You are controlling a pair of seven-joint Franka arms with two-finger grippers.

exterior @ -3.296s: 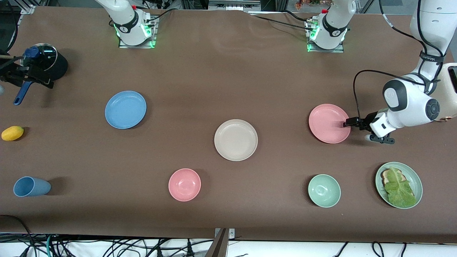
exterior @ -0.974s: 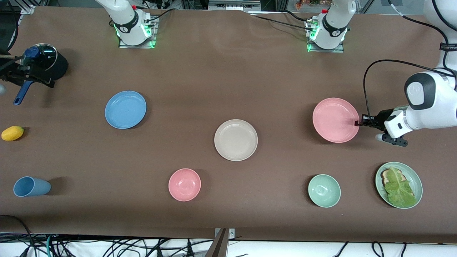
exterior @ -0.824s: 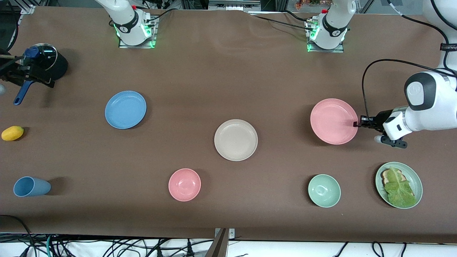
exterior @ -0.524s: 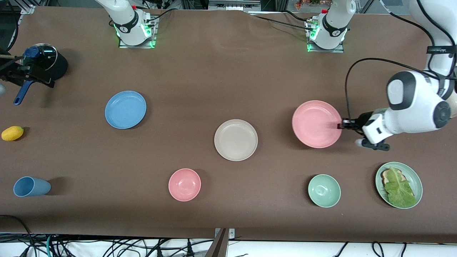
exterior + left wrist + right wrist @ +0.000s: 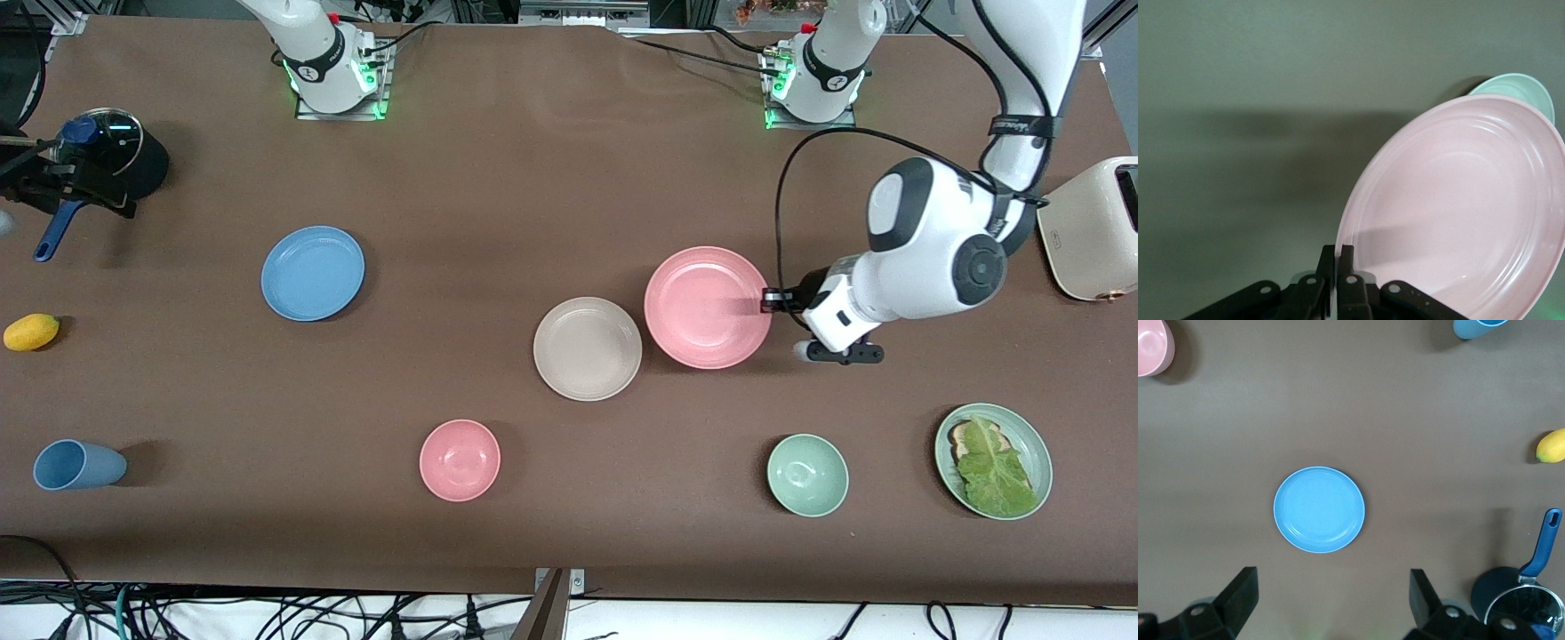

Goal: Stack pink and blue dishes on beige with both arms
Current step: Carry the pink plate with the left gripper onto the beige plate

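Observation:
My left gripper [image 5: 766,302] is shut on the rim of the pink plate [image 5: 707,307] and holds it well above the table, its free edge beside the beige plate [image 5: 587,348]. The left wrist view shows both fingers [image 5: 1337,257] pinching the pink plate's rim [image 5: 1458,213]. Flat on the table toward the right arm's end lies the blue plate [image 5: 313,273]. My right gripper [image 5: 1333,575] hangs open high above the table, and the blue plate [image 5: 1319,509] sits below it, apart from its fingers. That gripper is at the left edge of the front view.
A pink bowl [image 5: 460,460], a green bowl [image 5: 807,475] and a green plate with lettuce [image 5: 993,460] stand nearer the front camera. A blue cup [image 5: 78,464], a yellow fruit [image 5: 31,332] and a lidded pot [image 5: 111,160] sit at the right arm's end. A toaster [image 5: 1098,229] stands at the left arm's end.
The left arm has lifted the pink plate and carried it toward the beige plate, now right beside it. The blue plate and the beige plate have not moved.

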